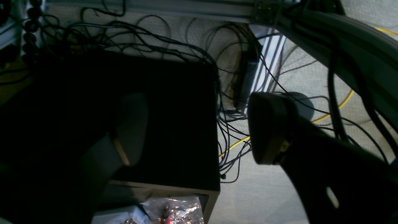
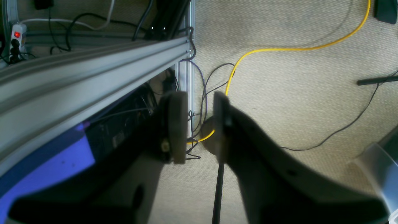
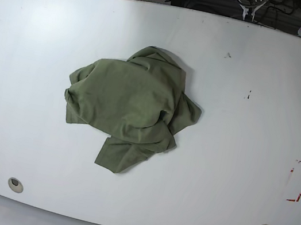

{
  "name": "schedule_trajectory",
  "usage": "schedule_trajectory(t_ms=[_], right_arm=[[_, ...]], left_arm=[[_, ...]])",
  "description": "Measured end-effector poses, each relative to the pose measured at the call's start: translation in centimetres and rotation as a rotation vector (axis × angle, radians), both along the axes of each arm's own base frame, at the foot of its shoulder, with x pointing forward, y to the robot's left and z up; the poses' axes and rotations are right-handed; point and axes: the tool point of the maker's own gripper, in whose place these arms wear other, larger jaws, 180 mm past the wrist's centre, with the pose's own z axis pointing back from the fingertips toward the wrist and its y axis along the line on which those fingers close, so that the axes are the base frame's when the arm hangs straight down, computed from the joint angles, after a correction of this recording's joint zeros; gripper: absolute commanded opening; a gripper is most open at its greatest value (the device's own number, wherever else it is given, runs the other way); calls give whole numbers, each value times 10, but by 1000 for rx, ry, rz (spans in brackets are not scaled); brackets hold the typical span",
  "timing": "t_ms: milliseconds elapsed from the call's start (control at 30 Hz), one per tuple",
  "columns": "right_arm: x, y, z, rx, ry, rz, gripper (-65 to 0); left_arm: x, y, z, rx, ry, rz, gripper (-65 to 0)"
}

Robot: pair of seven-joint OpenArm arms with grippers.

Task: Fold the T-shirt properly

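The white table (image 3: 264, 62) carried the T-shirt (image 3: 128, 106), crumpled left of centre, probably nearer the right arm. Both arms hung off the table over floor cables: left gripper (image 1: 192, 130) spread wide and empty, right gripper (image 2: 200, 124) narrowly parted, holding nothing.

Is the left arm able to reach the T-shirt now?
Probably yes: the crumpled T-shirt lies uncovered on the white table, nothing around it. But the left claw is off the table, over the floor.

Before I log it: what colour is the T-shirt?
Plain olive green T-shirt, clearest in the base view.
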Motion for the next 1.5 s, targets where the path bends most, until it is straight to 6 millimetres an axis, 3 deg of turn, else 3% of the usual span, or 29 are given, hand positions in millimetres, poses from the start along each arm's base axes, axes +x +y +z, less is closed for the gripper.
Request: schedule_trajectory(t_ms=[67, 167, 333, 567, 833, 1033, 1333, 1400, 1500], right_arm=[[4, -3, 2, -11, -29, 1, -506], [-10, 6, -2, 2, 32, 17, -507], [-6, 22, -1, 34, 12, 5, -509], [-6, 16, -1, 22, 12, 5, -512], [-5, 19, 2, 28, -36, -13, -512], [-24, 12, 8, 13, -55, -14, -514], [-34, 9, 38, -5, -121, 20, -514], [-31, 8, 49, 2, -156, 3, -514], [-41, 8, 59, 4, -127, 8, -514]], left_arm=[[0, -1, 0, -5, -1, -1, -185], [-2, -1, 0, -2, -6, 2, -185], [-8, -3, 0, -4, 6, 3, -185], [-5, -3, 0, -4, 2, 3, -185], [-20, 1, 5, 3, -24, -6, -185], [-10, 0, 19, 4, -125, -30, -188], [-38, -3, 48, 0, -181, -55, -189], [-38, -4, 60, -1, -216, -64, -189], [-42, -6, 76, -1, -244, -75, -190]])
